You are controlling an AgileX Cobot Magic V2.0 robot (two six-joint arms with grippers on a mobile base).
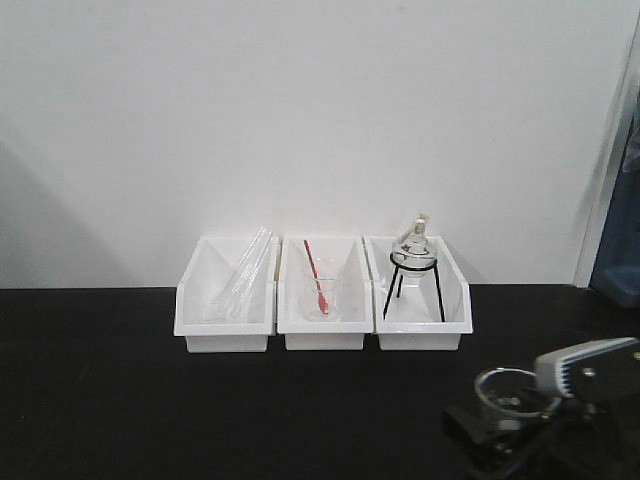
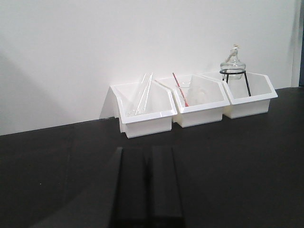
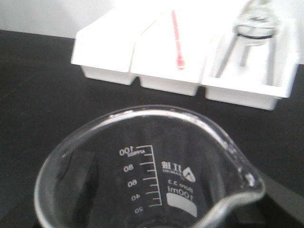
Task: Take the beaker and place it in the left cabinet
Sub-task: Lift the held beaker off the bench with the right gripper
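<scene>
Has the beaker point(image 1: 503, 392) upright and clamped in the right gripper point(image 1: 505, 432), at the front right of the black bench point(image 1: 200, 420), white print to 100 ml showing in the wrist view. Shows 3 white bins point(image 1: 320, 340) well behind it against the wall point(image 1: 300, 120): glass tubes point(image 1: 238, 280) in the left, a second beaker point(image 1: 322, 298) with a red stick point(image 1: 316, 270) in the middle, a flask point(image 1: 413, 245) on a black tripod point(image 1: 440, 295) in the right. Has the left gripper point(image 2: 148, 152) closed, fingers pressed together, well above the bench.

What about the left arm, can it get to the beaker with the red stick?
Probably yes: the black bench between the left tool and the open-topped middle bin looks bare, though the tool's jaws look shut.
</scene>
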